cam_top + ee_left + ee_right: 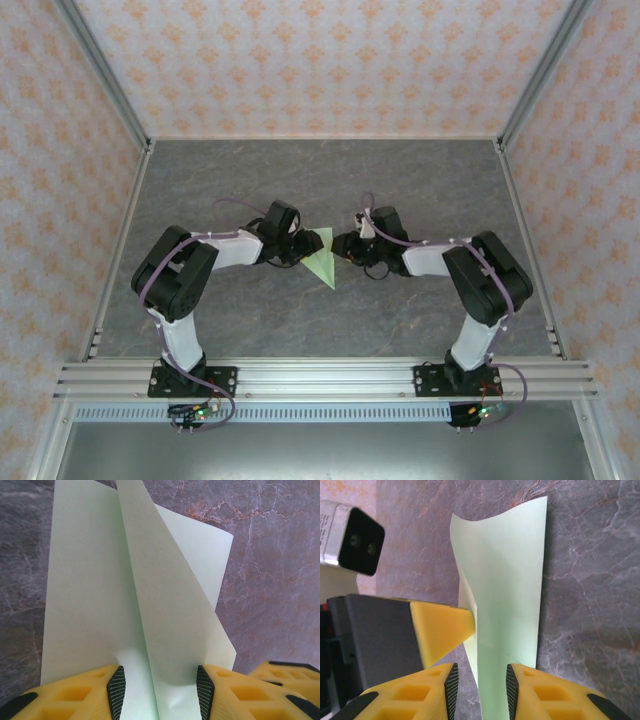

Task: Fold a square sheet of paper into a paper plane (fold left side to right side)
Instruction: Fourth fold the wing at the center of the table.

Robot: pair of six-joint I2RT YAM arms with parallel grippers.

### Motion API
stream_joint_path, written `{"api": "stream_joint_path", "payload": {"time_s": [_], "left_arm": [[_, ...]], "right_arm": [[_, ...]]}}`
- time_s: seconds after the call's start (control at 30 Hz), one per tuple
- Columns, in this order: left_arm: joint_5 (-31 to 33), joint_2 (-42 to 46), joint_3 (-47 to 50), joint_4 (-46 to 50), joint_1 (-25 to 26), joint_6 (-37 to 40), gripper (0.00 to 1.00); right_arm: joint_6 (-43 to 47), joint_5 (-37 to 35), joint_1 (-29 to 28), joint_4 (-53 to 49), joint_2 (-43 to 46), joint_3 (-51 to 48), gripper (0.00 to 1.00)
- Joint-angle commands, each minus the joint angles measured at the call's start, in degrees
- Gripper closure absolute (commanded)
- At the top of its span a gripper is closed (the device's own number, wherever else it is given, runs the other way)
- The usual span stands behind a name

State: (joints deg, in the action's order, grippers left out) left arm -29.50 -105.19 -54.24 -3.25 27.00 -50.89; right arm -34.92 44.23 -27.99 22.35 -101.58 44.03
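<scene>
The pale green square sheet of paper [321, 259] lies mid-table between both grippers, folded into a shape that points toward the near edge. In the left wrist view the paper [95, 580] has a long creased flap [165, 595] rising between the jaws. My left gripper [160, 680] [297, 250] is open, its fingertips [116, 685] resting on the sheet. My right gripper [480, 677] [347, 247] is open around a curled upright edge of the paper [507, 595], with a gap at its left pad. A left finger [442, 630] touches that edge.
The grey marbled tabletop [330, 180] is walled by patterned panels and aluminium posts [100, 70]. The aluminium base rail [330, 378] runs along the near edge. The left arm's wrist camera [352, 540] sits close beside the right gripper.
</scene>
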Motion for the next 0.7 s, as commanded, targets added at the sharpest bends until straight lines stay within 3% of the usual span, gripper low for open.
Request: {"api": "stream_joint_path", "payload": {"time_s": [0.0, 0.67], "left_arm": [[1.9, -1.4, -0.3, 3.1, 0.3, 1.3, 0.54], [1.8, -1.4, -0.2, 2.8, 0.3, 1.2, 0.54]], "right_arm": [[-0.6, 0.7, 0.0, 2.1, -1.9, 2.5, 0.65], [-2.3, 3.5, -0.6, 4.5, -7.1, 5.2, 0.73]]}}
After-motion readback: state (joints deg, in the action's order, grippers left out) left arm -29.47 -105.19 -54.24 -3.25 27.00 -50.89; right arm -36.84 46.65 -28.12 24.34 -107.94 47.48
